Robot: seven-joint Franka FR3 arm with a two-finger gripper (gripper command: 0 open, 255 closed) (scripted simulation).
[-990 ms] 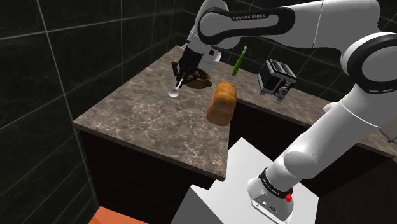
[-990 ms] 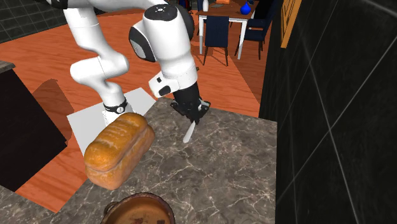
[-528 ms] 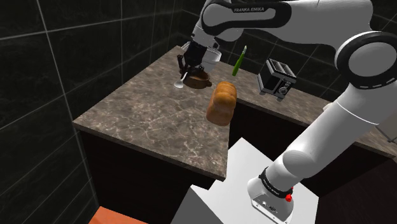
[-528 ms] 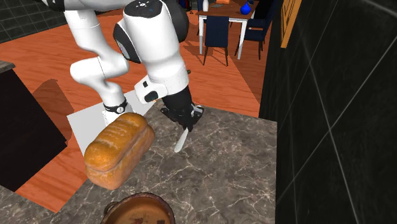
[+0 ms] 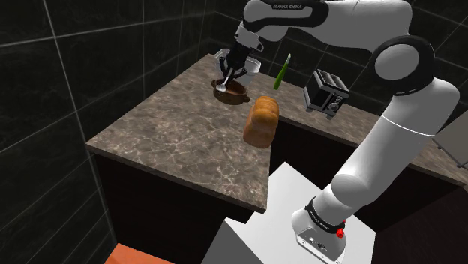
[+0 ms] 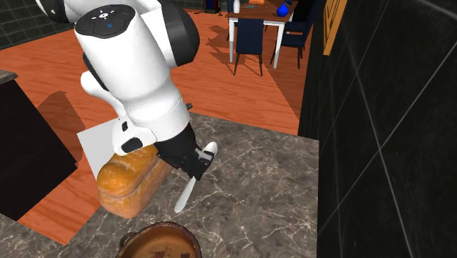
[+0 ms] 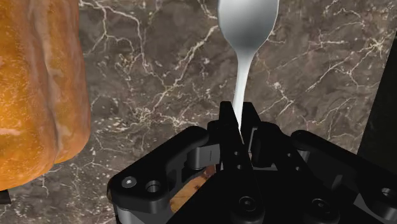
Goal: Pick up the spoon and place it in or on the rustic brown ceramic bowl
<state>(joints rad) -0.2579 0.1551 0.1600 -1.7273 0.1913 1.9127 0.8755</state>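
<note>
Arm: white Franka arm (image 5: 390, 112) with dark joints, reaching from its stand across to the far end of the tabletop.
Tabletop: dark brown stone slab (image 5: 172, 127) with pale marble veining; flat, polished and hard.
Loaf: golden-brown oblong bread loaf (image 5: 262, 120) with a rounded crust, lying between the stand and the bowl.
Toaster: boxy black-and-silver toaster (image 5: 327, 91), well apart from the work area.
Bowl: round, rustic dark brown bowl (image 5: 234, 93) with a thick rim, standing near the tabletop's far corner.
Gripper: all-black two-finger gripper (image 7: 236, 118), tilted, its fingers pinching the spoon's handle.
Spoon: pale silver-grey spoon (image 7: 247, 25) with a smooth sheen, a thin handle and an oval scoop.
Spoon position: off the tabletop, scoop end pointing away from the gripper. In the shoulder view it hangs over the bowl. In the second exterior view the scoop sits just short of the rim, so exact alignment cannot be told.
Spoon handling (judgement): light, rigid and not fragile. The slick, narrow handle may pivot or slip in the pinch.
Hold point (judgement): on the handle's flat faces, leaving the scoop free; the present hold does this.
Release note (judgement): let go low over the hollow to limit bounce on hard ceramic.
</note>
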